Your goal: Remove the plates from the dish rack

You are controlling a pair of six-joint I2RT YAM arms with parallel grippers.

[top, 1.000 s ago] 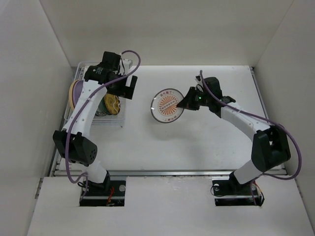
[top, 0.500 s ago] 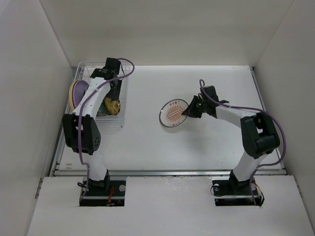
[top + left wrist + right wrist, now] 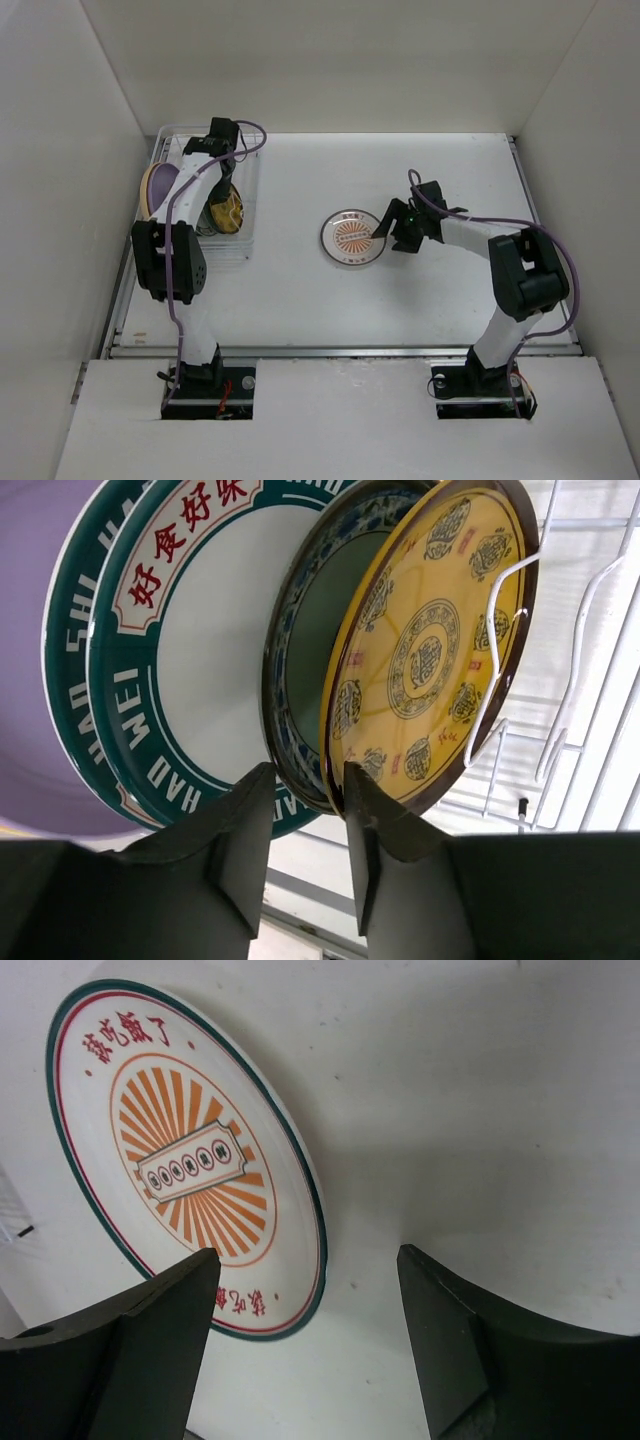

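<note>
Orange-rayed plate point(image 3: 353, 237) lay flat on the table point(image 3: 300, 290), unloaded, with my right gripper point(image 3: 385, 228) just beside it. At the left wrist, my left gripper point(image 3: 307, 785) straddled the blue-rimmed plate's rim in the dish rack point(image 3: 565, 730), to lift it; whether it was clamped, I could not tell. At the right wrist, the jaws stood wide and empty.

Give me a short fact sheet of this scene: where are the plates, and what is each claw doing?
On table: white round plate with orange sunburst, lying flat
In white wire dish rack, upright: purple-backed plate, teal-rimmed white plate, blue-rimmed plate, mustard-yellow plate
Left gripper: fingers straddle the blue-rimmed plate's lower rim; grip unclear
Right gripper: open, at the sunburst plate's edge
</note>
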